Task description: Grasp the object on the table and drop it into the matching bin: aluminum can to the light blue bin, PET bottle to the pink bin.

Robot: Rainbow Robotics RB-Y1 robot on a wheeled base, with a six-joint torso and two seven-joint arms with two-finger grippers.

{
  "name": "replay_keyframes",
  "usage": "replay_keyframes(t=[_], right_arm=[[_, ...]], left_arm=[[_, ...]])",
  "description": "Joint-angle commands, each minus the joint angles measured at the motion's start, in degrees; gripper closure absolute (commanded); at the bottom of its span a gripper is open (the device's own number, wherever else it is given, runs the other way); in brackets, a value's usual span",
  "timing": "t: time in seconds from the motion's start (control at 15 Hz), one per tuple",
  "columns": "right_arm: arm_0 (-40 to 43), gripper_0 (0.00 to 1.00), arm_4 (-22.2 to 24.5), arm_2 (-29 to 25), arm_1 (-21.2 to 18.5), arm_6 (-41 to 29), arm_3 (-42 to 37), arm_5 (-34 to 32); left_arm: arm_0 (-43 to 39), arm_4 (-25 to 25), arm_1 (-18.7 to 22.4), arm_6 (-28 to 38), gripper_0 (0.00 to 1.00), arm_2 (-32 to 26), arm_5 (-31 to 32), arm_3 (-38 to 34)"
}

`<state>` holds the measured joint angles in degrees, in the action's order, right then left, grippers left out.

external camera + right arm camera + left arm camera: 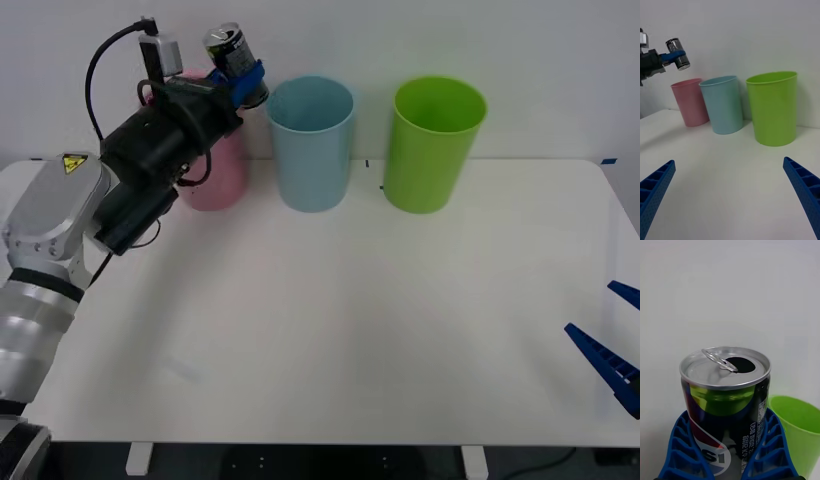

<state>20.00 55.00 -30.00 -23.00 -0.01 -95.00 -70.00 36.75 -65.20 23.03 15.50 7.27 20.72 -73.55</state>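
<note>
The left claw (243,82) is raised above the wide white desk (330,340), its blue ribbed fingers clamped on the body of the small silver aluminum can with a dark greenish label and an opened pull-tab top (236,61); the can is tilted and clear of the desk. Directly below and behind that claw stands the tall pink plastic bin (215,180), partly hidden by the arm, and just to the claw's right, lower down, is the tall light blue plastic bin (311,145), its mouth open. Further right sits a tall green plastic bin (433,145), well apart from the can. The right claw (612,350) hovers well above the desk's right edge, fingers spread wide and holding nothing. I judge the carry step to be in hand: the can looks short of the blue rim, so the next move calls for shifting it right over that opening before letting go. The label shows part of a Pepsi logo and small Korean print too fine to read.
</note>
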Motion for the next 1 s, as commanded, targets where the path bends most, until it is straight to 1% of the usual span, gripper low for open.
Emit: replay_keyframes(t=[0.07, 0.33, 0.6, 0.8, 1.0], right_arm=[[0.0, 0.00, 0.0, 0.0, 0.0, 0.0, 0.0, 0.0], [0.0, 0.00, 0.0, 0.0, 0.0, 0.0, 0.0, 0.0], [0.0, 0.00, 0.0, 0.0, 0.0, 0.0, 0.0, 0.0], [0.0, 0.00, 0.0, 0.0, 0.0, 0.0, 0.0, 0.0], [0.0, 0.00, 0.0, 0.0, 0.0, 0.0, 0.0, 0.0]], left_arm=[[5.7, 0.5, 0.0, -0.6, 0.99, 2.1, -0.3, 6.9], [14.3, 3.1, -0.1, -1.5, 0.99, 7.0, -3.1, 16.8], [22.0, 5.3, -1.9, -2.7, 0.99, 11.0, -5.0, 26.3], [25.4, 5.2, -4.8, -3.7, 0.99, 11.5, -6.9, 30.4], [25.8, 4.7, -5.9, -4.9, 0.99, 11.5, -9.6, 30.8]])
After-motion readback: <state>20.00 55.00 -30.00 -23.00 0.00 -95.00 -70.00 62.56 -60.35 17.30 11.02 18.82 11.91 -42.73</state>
